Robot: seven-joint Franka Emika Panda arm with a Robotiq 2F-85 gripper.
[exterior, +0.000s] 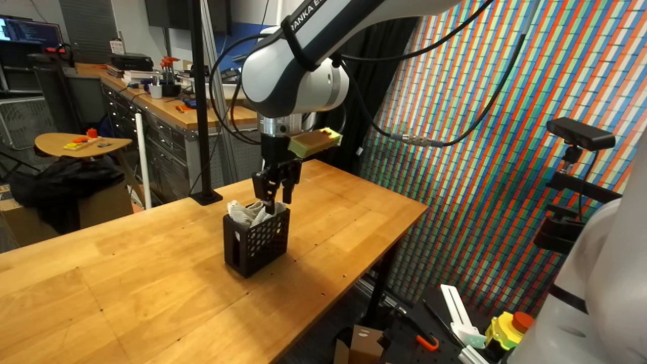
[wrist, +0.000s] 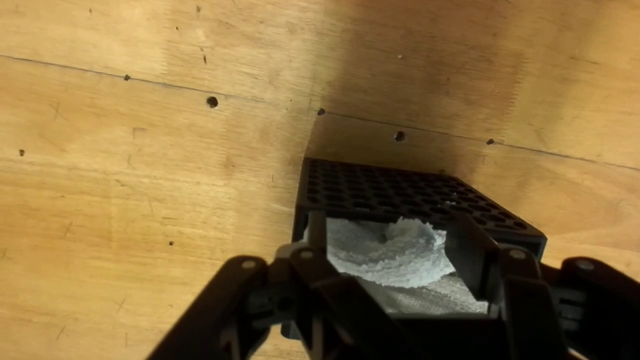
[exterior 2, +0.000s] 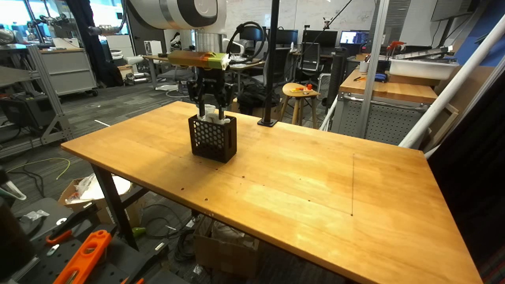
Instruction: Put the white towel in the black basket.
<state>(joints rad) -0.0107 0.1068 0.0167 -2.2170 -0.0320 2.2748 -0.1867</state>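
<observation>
The black basket (exterior: 259,248) stands upright on the wooden table, its lattice side visible in both exterior views. Crumpled inside it is the white towel (exterior: 243,214), with folds poking slightly above the rim. My gripper (exterior 2: 212,115) points straight down over the basket, fingertips at about rim height among the towel's folds. In the wrist view, the fingers (wrist: 472,255) stand well apart, and a loose curl of towel (wrist: 395,262) lies between and below them without looking pinched. The towel's lower part is hidden by the basket walls.
The wooden table (exterior 2: 300,177) carries the basket near its far side in an exterior view. A black vertical post (exterior 2: 268,86) rises from the table edge close to the basket and the arm. A camera on a mount (exterior: 581,134) stands beside the robot's base.
</observation>
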